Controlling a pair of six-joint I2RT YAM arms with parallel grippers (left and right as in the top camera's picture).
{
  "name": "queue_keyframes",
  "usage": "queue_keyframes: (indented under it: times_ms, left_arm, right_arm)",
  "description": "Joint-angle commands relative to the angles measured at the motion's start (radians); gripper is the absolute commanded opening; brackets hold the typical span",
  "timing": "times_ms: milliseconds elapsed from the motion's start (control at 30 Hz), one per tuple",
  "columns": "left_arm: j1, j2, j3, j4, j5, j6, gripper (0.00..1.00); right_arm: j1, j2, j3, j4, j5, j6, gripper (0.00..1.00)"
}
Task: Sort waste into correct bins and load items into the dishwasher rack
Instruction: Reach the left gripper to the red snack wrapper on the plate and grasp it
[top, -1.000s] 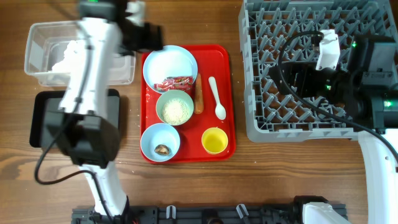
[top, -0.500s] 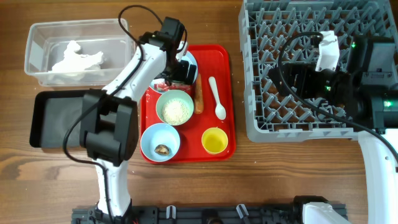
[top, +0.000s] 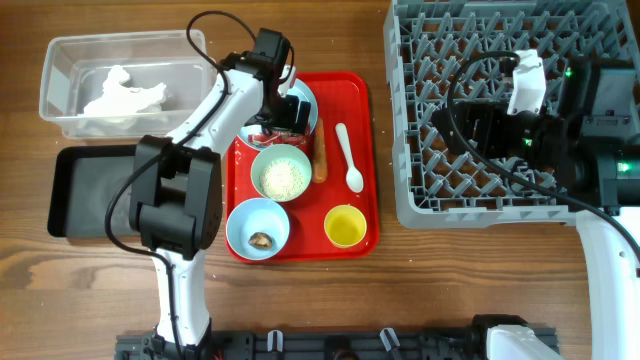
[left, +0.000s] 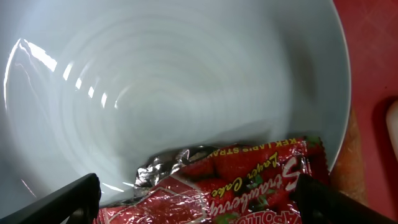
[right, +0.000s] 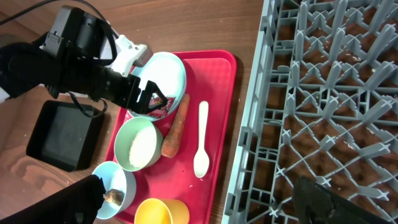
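My left gripper (top: 283, 118) is open, low over the light blue plate (top: 307, 103) on the red tray. In the left wrist view its fingers (left: 199, 208) straddle the red-and-white wrapper (left: 236, 180) lying on the plate (left: 174, 81). My right gripper (right: 205, 205) is open and empty above the grey dishwasher rack (top: 430, 60). The crumpled napkin (top: 122, 92) lies in the clear tub (top: 60, 55). A bowl (top: 303, 160) holds rice grains (top: 281, 178). Another bowl (top: 240, 218) holds a brown lump (top: 261, 240). The carrot stick (top: 320, 155), spoon (top: 350, 160) and yellow cup (top: 346, 226) sit on the tray.
The red tray (top: 355, 95) lies between the bins and the rack. The black tray (top: 95, 195) sits in front of the clear tub at the left. My left arm reaches across the tray's left side.
My left arm has swung from beside the clear tub over to the plate and come down over the wrapper. The right arm has not moved.
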Motion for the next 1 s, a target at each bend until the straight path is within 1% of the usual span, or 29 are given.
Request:
queue_keyframes:
  times_ms: [0, 233, 500, 700, 967]
  left_arm:
    - [0.003, 0.017, -0.01, 0.002, 0.013, 0.019, 1.0]
    - [0.004, 0.017, -0.056, 0.029, 0.012, 0.019, 1.0]
    - [0.006, 0.017, -0.058, 0.052, 0.012, 0.019, 1.0]
    - [0.035, 0.017, -0.058, 0.055, 0.013, 0.019, 1.0]
    - [0.044, 0.017, -0.058, 0.055, 0.038, 0.019, 1.0]
  right_arm:
    - [-0.002, -0.006, 0.019, 0.0, -0.013, -0.006, 1.0]
    - [-0.002, -0.006, 0.019, 0.0, -0.013, -0.007, 1.0]
    - [-0.002, -0.006, 0.019, -0.001, -0.013, -0.006, 1.0]
    - [-0.002, -0.006, 0.019, -0.001, -0.013, -0.006, 1.0]
    - [-0.002, -0.006, 0.019, -0.001, -0.013, -0.007, 1.0]
